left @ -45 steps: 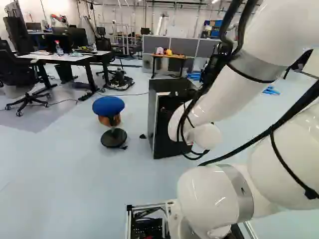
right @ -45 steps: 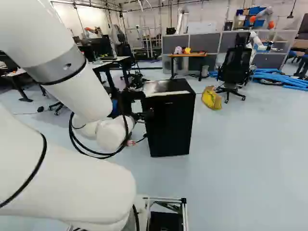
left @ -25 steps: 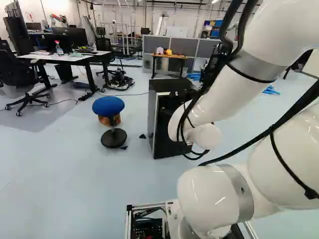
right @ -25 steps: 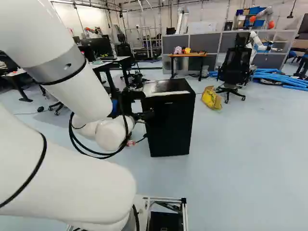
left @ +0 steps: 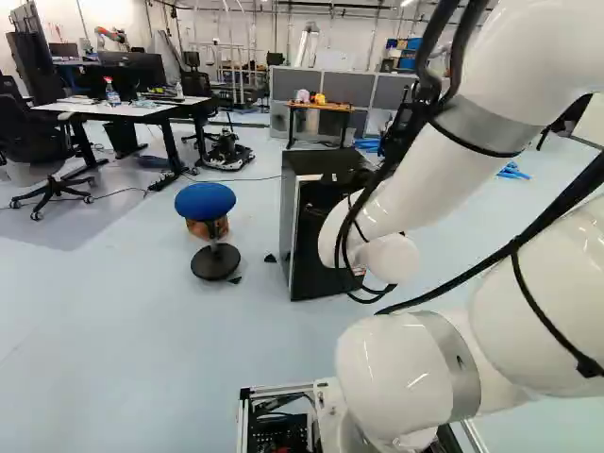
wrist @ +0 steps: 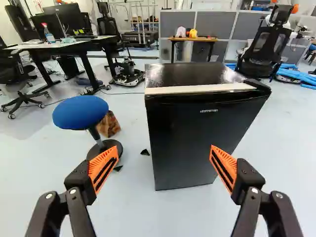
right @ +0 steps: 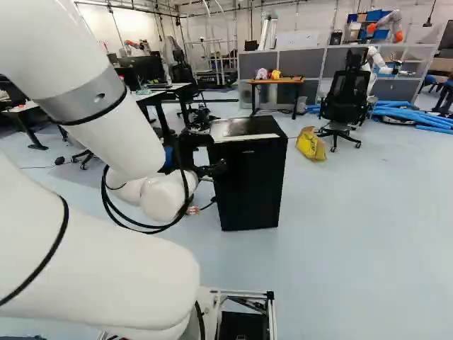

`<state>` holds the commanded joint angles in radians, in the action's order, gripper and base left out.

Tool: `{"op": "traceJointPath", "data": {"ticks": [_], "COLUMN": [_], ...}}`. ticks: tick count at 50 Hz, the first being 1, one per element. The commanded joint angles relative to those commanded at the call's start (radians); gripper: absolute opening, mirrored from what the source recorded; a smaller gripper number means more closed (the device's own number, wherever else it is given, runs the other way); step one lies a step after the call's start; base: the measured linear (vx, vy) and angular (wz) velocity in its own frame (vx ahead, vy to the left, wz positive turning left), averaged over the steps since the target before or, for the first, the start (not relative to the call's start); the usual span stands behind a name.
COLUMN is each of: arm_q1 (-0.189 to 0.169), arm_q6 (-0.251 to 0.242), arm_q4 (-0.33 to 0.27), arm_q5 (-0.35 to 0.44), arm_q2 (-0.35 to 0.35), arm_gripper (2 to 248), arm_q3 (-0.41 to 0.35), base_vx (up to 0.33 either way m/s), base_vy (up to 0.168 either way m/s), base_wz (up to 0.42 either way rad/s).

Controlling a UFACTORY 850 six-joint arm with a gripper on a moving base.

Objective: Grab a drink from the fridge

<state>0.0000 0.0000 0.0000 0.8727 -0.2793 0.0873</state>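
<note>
Fingers (wrist: 102,170) are spread wide, with the fridge (wrist: 190,74) seen ahead of them. It is stood upright on the floor (wrist: 271,153), right of the stool (wrist: 80,112) and left of the yellow bag (right: 311,144), its long axis vertical and its door (wrist: 187,138) turned toward the near side.

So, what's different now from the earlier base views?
Only a dark sliver has come in at the lower left corner of the right base view, too little to identify. The arm, base, shut fridge and blue stool look unchanged. Without an earlier wrist view, I can't say whether the open fingers moved.
</note>
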Motion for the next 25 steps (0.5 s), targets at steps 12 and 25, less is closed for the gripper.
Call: {"op": "traceJointPath", "data": {"ticks": [12,25], "arm_q1": [0.000,0.000], "arm_q6": [0.000,0.000], "arm_q4": [0.000,0.000], "arm_q5": [0.000,0.000], "arm_q2": [0.000,0.000], "arm_gripper": [247,247], "arm_q3": [0.000,0.000], "base_vx": [0.022,0.029], "base_vy": [0.000,0.004], "base_wz": [-0.001,0.030]}}
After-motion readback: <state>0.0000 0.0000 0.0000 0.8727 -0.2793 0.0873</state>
